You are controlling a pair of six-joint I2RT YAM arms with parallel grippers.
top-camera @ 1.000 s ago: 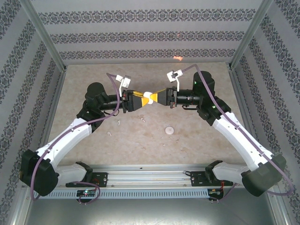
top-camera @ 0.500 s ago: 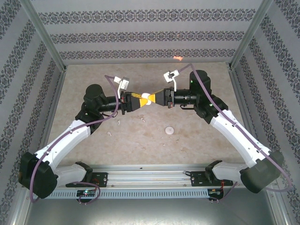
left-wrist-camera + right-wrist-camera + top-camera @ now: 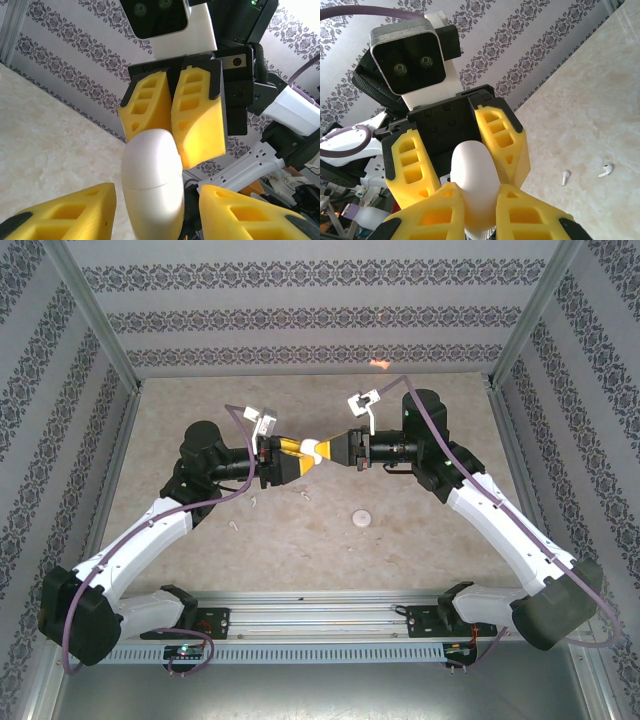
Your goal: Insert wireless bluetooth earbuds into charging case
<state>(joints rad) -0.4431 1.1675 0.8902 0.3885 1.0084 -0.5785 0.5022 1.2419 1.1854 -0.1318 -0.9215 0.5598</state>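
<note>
The charging case (image 3: 313, 448) is held in the air above the middle of the worktop (image 3: 430, 540), between the 2 grippers, and is not set down. Nearest the arm bases, the earbuds (image 3: 253, 503) are seen lying loose on the worktop, left of centre and well apart from the case. A small round white piece (image 3: 361, 517) lies to their right, and what it is cannot be told. Farther out, the right gripper (image 3: 477, 192) is seen with its jaws clamped on 1 end of the case. The left gripper (image 3: 157, 197) has its jaws apart, 1 at each side of the other end with a gap showing on both sides, so the case is judged to be carried by the right alone. The case is probably light and rigid, and its glossy, rounded shell is likely to slip under a weak or off-centre pinch, so a hold across its broad faces is advised. A fine seam is seen round it, and it should be gripped to 1 side of that line, leaving the lid free to swing. The earbuds are judged light, hard and apt to skid, and are best pinched across the stem. Beyond, the patterned back wall (image 3: 320, 320) is seen
</note>
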